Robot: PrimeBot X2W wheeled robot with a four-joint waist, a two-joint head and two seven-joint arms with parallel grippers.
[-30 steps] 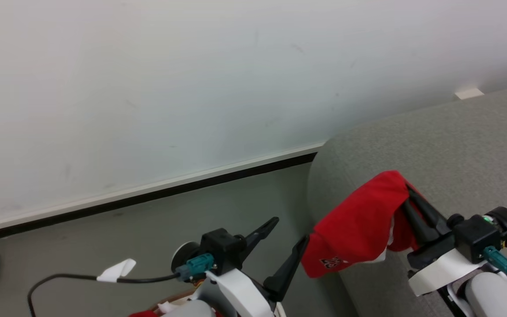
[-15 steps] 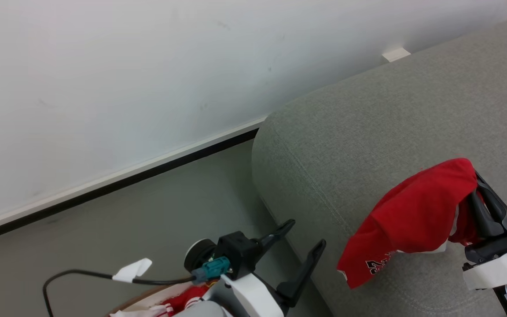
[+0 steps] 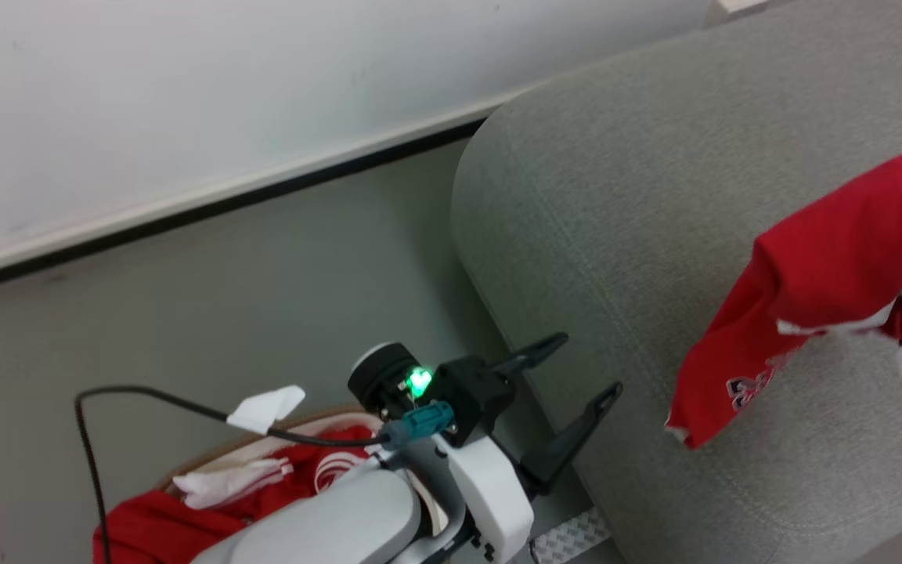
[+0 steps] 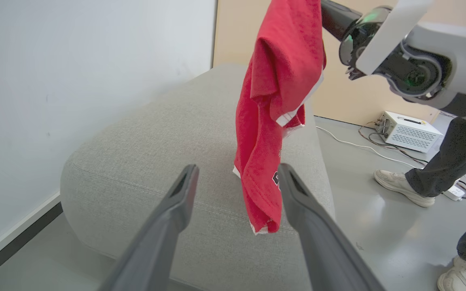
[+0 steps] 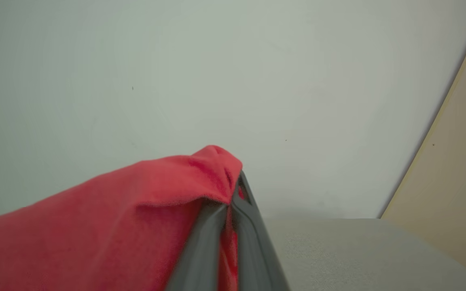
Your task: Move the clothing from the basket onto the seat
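The step in hand looked like the drop. One red garment [image 3: 835,258] hung from your right fingers [image 5: 229,242] over the seat [image 3: 615,235]. I could not tell whether its lower hem cleared the cushion or brushed it. To do this well, you needed to carry those fingers further in from the seat's rounded edge and lower them until the cloth pooled beneath. Only then should you have parted them. Let go near the edge, the slack fabric could have slid to the floor [image 3: 263,274].

Nearest you, behind and below the left fingers [image 4: 172,218], the basket [image 3: 216,458] held more red clothing [image 3: 146,521]. The left fingers stood wide apart, gripping and touching nothing. Their tips pointed at the seat's near edge, and the garment hung just past them.

Farther out, the right fingers were pressed together on a fold at the garment's top, with cloth draped over them to one side. Beyond those fingers, a person's shoe [image 4: 399,182] rested on the floor near a white box [image 4: 409,131].
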